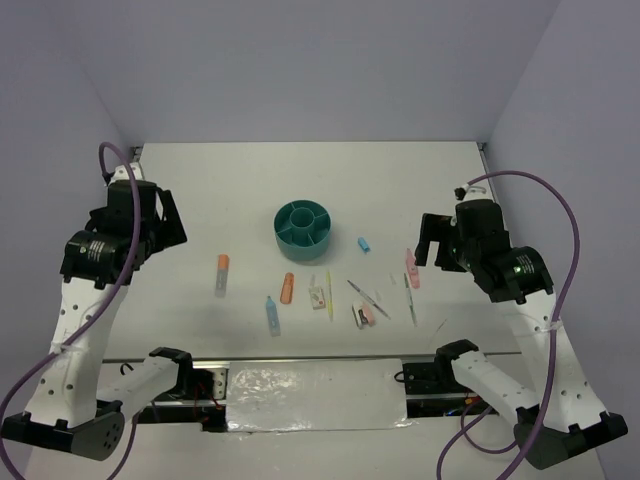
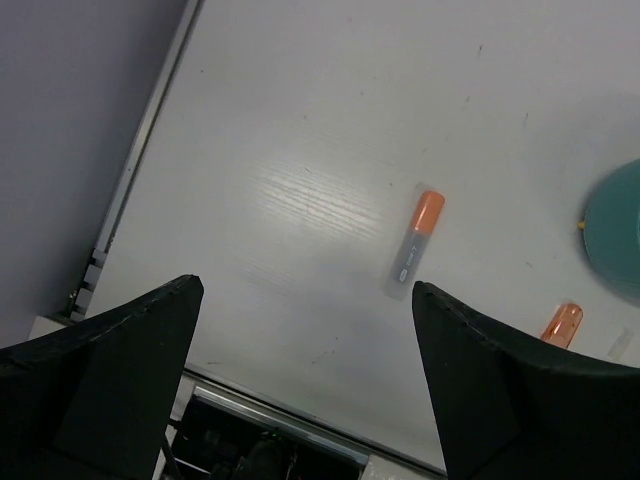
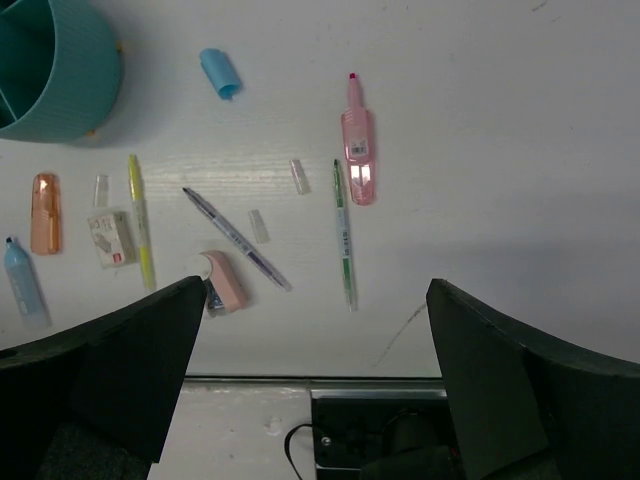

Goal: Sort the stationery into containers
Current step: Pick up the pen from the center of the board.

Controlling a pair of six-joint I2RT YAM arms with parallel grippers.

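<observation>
Left claw [image 2: 305, 283] wide, right claw [image 3: 316, 282] wide, both empty; teal bowl [image 1: 300, 242] wedge-divided; stationery [image 1: 287, 288] scattered nearby

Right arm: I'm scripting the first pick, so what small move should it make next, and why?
Probably lower the right tool toward the green pen: the jaws stand wide open and empty, and in the right wrist view the pen lies on the table just ahead of the gap between them.

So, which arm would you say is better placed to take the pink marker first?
Right, probably: the open right gripper hangs beside the pink marker, while the left gripper is across the table by an orange marker.
</observation>
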